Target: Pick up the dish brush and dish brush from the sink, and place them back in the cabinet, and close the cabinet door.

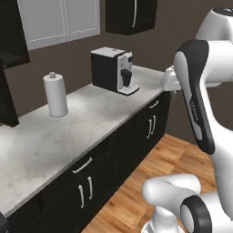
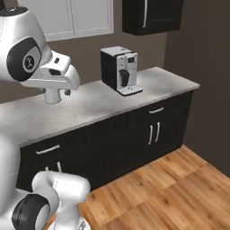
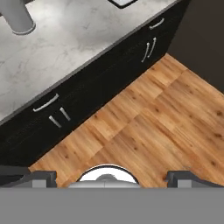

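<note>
You have the gripper [image 3: 109, 177] hanging above the wooden floor [image 3: 153, 127] in front of the base cabinets [image 3: 100, 83]; in the hand view its two dark fingertips [image 3: 39, 178] stand far apart at the bottom corners, wide open with nothing between them. The black wall cabinet [image 1: 131, 16] hangs high on the brown wall, above the coffee machine [image 1: 113, 70]; its door [image 2: 152, 15] with the long silver bar handle [image 1: 135, 13] lies flat against the front, though you cannot tell from here whether it is fully shut. The coffee machine stands on the pale marble counter [image 1: 68, 132] near its far end; a paper towel roll [image 1: 55, 94] stands upright on the same counter, well apart from the machine and nearer the wall. A white-framed window is set in the wall beside the black cabinet. Silver handles show on the drawers and doors below the counter.
</note>
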Motion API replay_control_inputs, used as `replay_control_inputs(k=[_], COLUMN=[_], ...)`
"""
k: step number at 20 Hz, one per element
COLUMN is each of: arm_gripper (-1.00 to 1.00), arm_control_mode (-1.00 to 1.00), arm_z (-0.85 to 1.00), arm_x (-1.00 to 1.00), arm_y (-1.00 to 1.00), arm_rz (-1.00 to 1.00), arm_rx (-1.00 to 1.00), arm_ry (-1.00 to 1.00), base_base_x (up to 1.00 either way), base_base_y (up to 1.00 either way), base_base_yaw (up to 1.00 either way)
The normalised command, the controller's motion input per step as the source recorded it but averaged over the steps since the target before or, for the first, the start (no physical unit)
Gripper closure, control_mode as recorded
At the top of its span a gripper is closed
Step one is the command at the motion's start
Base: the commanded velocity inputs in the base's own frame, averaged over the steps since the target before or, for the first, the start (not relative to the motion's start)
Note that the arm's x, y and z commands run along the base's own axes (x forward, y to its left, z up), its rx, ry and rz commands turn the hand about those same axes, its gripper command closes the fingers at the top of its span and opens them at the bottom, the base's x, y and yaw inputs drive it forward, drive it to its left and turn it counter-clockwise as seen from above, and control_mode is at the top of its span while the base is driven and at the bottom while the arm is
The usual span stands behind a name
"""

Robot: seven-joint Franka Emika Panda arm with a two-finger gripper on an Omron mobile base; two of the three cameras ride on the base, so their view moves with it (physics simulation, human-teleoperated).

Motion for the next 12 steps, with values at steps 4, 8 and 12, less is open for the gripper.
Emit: replay_control_inputs(k=[4,8,12], arm_gripper=[-1.00,-1.00,-1.00], arm_control_mode=[1.00,1.00,1.00], arm_z=[0.00,0.00,0.00], arm_x=[0.00,0.00,0.00], arm_y=[0.00,0.00,0.00], arm_rz=[0.00,0.00,0.00], arm_rx=[0.00,0.00,0.00], arm_ry=[0.00,0.00,0.00], base_base_x=[-0.05,-0.01,0.00], base_base_y=[0.00,-0.03,-0.13], base_base_yaw=[-0.59,-0.55,-0.52])
